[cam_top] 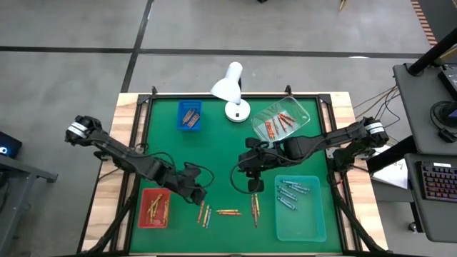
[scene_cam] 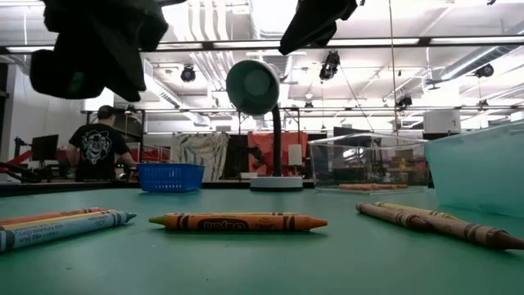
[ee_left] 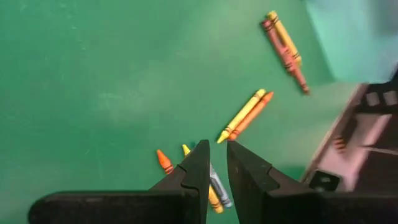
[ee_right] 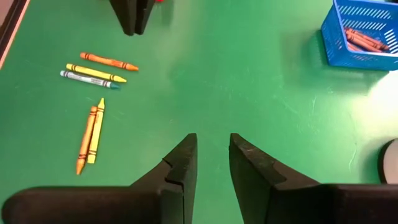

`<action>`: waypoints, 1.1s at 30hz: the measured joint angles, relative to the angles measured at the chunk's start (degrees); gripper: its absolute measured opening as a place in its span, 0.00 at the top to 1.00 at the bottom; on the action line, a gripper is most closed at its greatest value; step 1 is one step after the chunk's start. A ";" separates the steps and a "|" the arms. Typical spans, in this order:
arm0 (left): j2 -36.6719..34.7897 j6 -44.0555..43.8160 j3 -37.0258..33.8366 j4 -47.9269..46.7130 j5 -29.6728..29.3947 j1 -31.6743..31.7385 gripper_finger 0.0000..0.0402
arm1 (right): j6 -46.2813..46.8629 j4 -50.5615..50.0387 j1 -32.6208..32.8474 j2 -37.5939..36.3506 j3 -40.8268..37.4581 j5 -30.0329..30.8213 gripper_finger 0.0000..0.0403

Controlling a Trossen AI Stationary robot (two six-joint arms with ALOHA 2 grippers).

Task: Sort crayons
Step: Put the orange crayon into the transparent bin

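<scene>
Several crayons lie loose on the green mat near the front edge: a group of three (cam_top: 204, 213), an orange and yellow pair (cam_top: 228, 212) and another pair (cam_top: 255, 207). My left gripper (cam_top: 201, 196) hovers just above the group of three (ee_left: 214, 186), its fingers (ee_left: 214, 163) a narrow gap apart and empty. My right gripper (cam_top: 246, 168) hangs over the mat's middle, open (ee_right: 212, 152) and empty, with bare mat below it. The low view shows the crayons (scene_cam: 237, 221) lying flat, with both grippers above them.
A red tray (cam_top: 143, 218), a blue basket (cam_top: 189, 107), a clear box (cam_top: 300, 113) and a teal tray (cam_top: 300, 225) each hold crayons. A white lamp (cam_top: 230, 89) stands at the far edge. A person (scene_cam: 100, 152) stands in the room behind.
</scene>
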 joint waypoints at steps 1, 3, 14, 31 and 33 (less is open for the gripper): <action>1.39 0.65 1.57 -1.62 0.04 -0.22 0.91 | -0.09 -0.15 0.00 0.00 0.00 0.01 0.79; 3.89 1.95 4.70 -6.11 0.04 -0.74 0.91 | -0.13 -0.14 0.00 0.00 0.00 -0.03 0.79; 15.82 -5.25 15.80 -22.49 0.11 -3.98 0.90 | -2.45 -0.12 0.00 0.00 -0.33 -0.02 0.79; 25.04 -7.82 20.07 -22.79 -2.46 -7.26 0.69 | 3.00 0.17 0.26 0.00 -2.21 -0.04 0.77; 25.45 -7.89 20.33 -22.53 -3.59 -7.85 0.66 | 3.00 0.10 0.26 0.00 -2.82 -0.04 0.78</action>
